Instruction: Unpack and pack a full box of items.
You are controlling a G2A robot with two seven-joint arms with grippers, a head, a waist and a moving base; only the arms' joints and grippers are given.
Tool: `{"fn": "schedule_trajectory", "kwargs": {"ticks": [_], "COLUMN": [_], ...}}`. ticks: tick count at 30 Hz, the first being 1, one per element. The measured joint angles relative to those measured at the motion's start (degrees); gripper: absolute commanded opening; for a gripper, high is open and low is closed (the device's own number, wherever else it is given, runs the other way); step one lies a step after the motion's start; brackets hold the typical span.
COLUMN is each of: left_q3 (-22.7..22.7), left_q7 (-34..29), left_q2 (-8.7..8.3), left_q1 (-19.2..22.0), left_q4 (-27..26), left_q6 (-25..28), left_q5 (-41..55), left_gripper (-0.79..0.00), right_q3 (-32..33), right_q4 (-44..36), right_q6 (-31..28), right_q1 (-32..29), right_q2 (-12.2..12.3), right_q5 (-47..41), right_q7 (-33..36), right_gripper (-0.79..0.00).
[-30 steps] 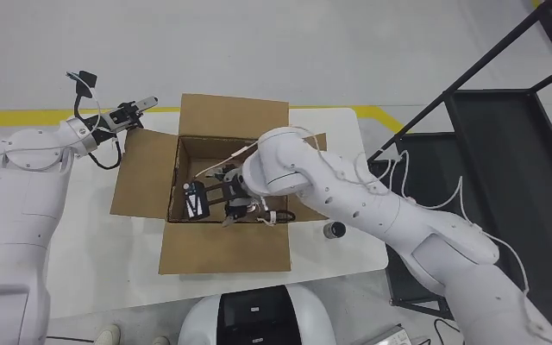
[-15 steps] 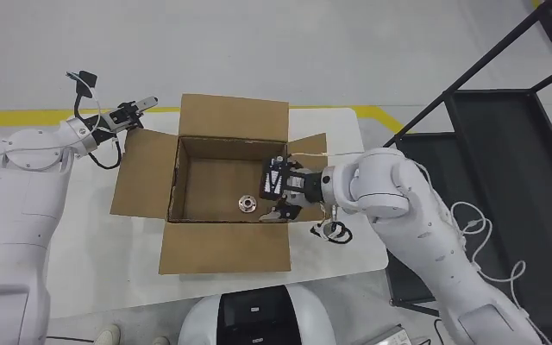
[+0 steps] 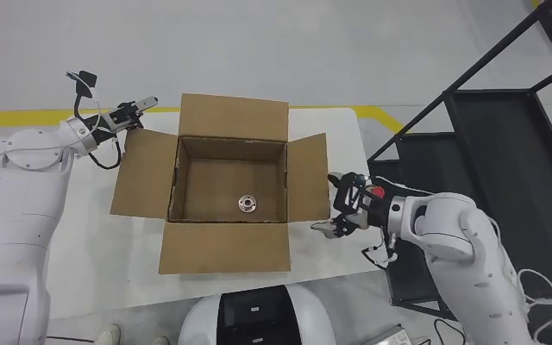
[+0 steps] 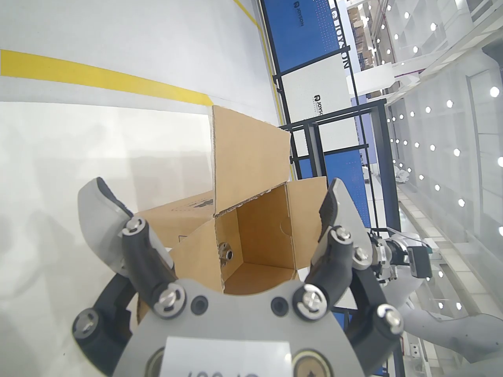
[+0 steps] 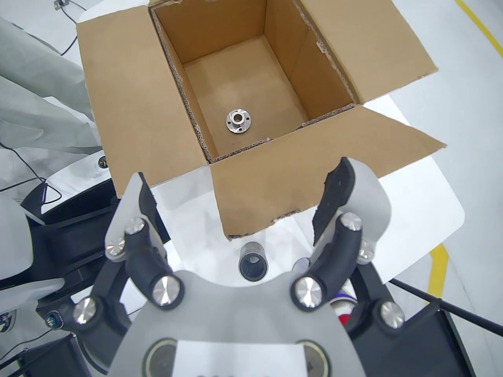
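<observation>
Metal first: found flange (image 3: 247, 203) lying on floor of open cardboard box (image 3: 233, 116) mid-bench (image 3: 95, 250). Found black bushing (image 5: 252, 262) near right edge, below right tool (image 5: 241, 176), spread wide, empty. Found left tool (image 4: 217, 184) likewise by far-left corner.

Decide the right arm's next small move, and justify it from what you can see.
Probably bring the right gripper down to the small dark cylinder on the white table, beside the open brown cardboard box. The gripper is open and empty, the small dark cylinder stands free on the white table beneath it, and the flange is the one item in the box.
</observation>
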State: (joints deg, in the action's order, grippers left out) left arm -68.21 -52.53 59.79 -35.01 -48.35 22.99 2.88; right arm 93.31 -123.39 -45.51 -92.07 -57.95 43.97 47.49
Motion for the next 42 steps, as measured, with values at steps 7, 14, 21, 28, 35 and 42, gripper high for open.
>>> {"fn": "schedule_trajectory", "kwargs": {"ticks": [7, 14, 21, 28, 35, 42], "left_q3": [0.0, 0.0, 0.0, 0.0, 0.0, 0.0], "left_q7": [0.0, 0.0, 0.0, 0.0, 0.0, 0.0], "left_q2": [0.0, 0.0, 0.0, 0.0, 0.0, 0.0], "left_q1": [0.0, 0.0, 0.0, 0.0, 0.0, 0.0], "left_q4": [0.0, 0.0, 0.0, 0.0, 0.0, 0.0], "left_q6": [0.0, 0.0, 0.0, 0.0, 0.0, 0.0], "left_q5": [0.0, 0.0, 0.0, 0.0, 0.0, 0.0], "left_gripper": [0.0, 0.0, 0.0, 0.0, 0.0, 0.0], "right_q3": [0.5, 0.4, 1.4, 3.6, -0.6, -6.4], "right_q4": [-0.4, -0.4, -0.5, 5.2, 9.2, 13.6], "right_q6": [-0.6, -0.6, -0.8, -3.7, -2.2, 1.0], "right_q1": [-0.4, -0.4, -0.8, -6.3, -8.1, -5.8], "right_q2": [0.1, 0.1, 0.3, 0.7, 0.6, 0.5], "right_q5": [0.0, 0.0, 4.7, 13.6, 25.9, 36.9], "right_q7": [-0.4, -0.4, -1.8, -7.1, -12.7, -15.5], "right_gripper": [0.0, 0.0, 0.0, 0.0, 0.0, 0.0]}}
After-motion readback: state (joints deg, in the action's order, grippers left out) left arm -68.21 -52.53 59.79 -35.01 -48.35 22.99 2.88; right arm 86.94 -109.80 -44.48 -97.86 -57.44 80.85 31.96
